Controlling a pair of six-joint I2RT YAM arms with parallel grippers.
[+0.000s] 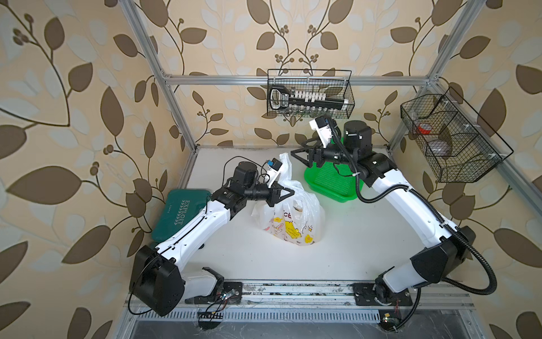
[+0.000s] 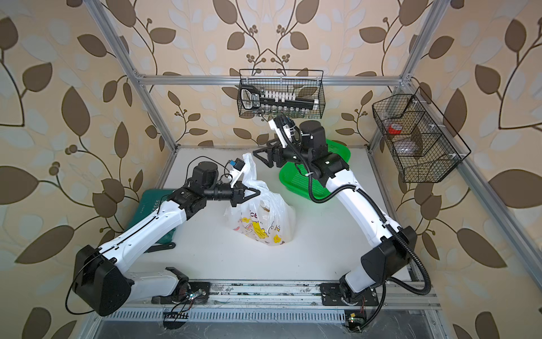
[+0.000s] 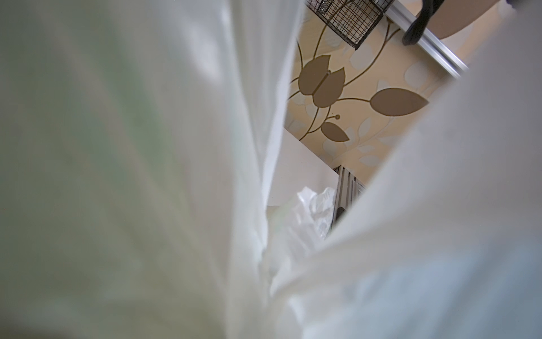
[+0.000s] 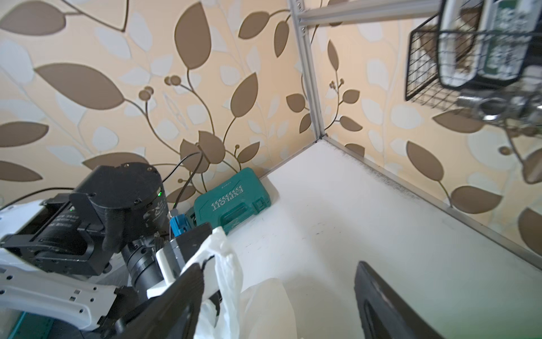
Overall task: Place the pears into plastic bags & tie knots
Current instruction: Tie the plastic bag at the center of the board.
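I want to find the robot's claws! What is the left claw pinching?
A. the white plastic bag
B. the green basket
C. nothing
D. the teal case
A: in both top views the left claw is shut on the top of the white plastic bag.

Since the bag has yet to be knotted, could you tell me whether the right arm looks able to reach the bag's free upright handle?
Probably yes. The right gripper is open, holds nothing, and hangs beside the upright handle, with nothing between them. The left gripper is shut on the bag lower down.
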